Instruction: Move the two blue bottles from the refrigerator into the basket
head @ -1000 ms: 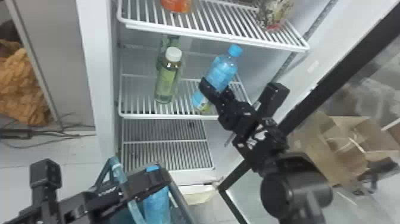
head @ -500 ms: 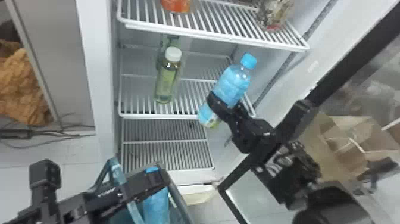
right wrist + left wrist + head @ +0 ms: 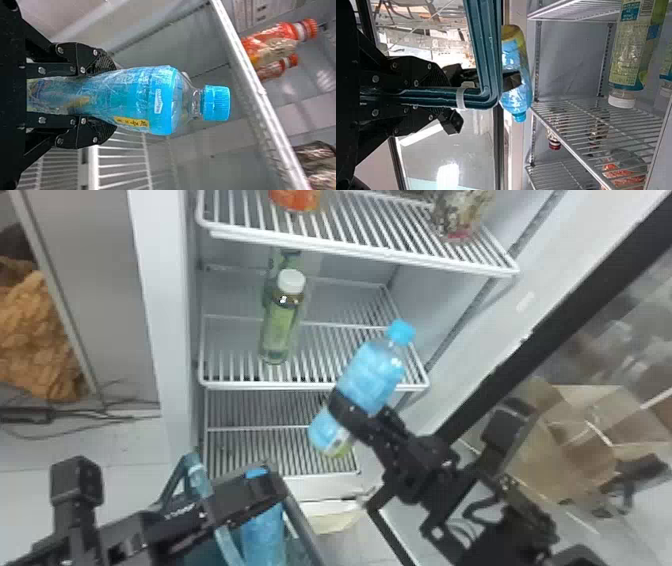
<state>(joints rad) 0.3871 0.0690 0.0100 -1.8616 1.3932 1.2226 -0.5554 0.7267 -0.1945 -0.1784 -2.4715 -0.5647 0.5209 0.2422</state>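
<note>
Before shelves (image 3: 315,386) — right end effector (image 3: 356,405), seemingly bottle-wide, grips blue bottle (image 3: 372,375).

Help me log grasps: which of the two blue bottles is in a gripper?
The tilted blue bottle held by the right gripper, in front of the refrigerator; the other blue bottle is in the basket.

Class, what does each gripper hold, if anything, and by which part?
The right gripper holds the blue-capped, blue-labelled plastic bottle around its lower half; the left gripper holds the teal plastic basket by its handle.
</note>
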